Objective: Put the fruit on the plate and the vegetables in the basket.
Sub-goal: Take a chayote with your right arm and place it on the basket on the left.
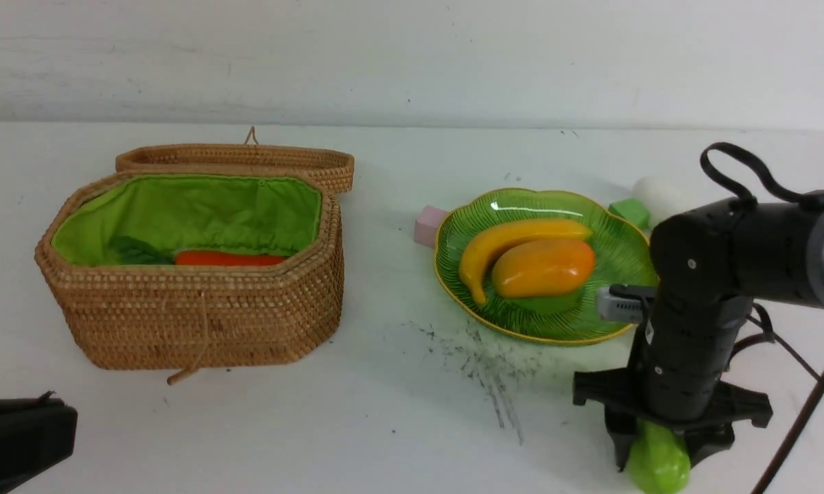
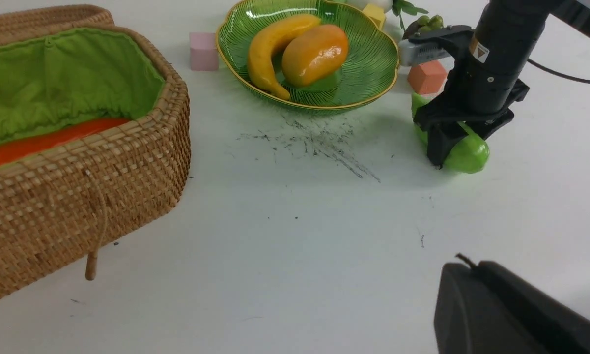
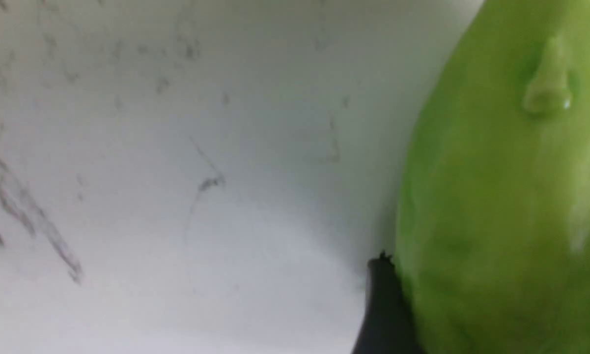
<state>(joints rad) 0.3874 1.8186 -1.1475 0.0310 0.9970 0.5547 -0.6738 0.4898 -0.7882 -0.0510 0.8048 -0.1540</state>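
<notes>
The light green gourd is lying on the counter at the lower right of the front view, with the right claw standing over it and straddling it. In the right wrist view one dark finger is touching the gourd's side; whether the claw is truly gripping it I cannot tell. Just above in the frame, the plate is holding the banana and the mango. At the left, the carrot is lying inside the open basket. The left claw is sitting closed in the lower left corner.
</notes>
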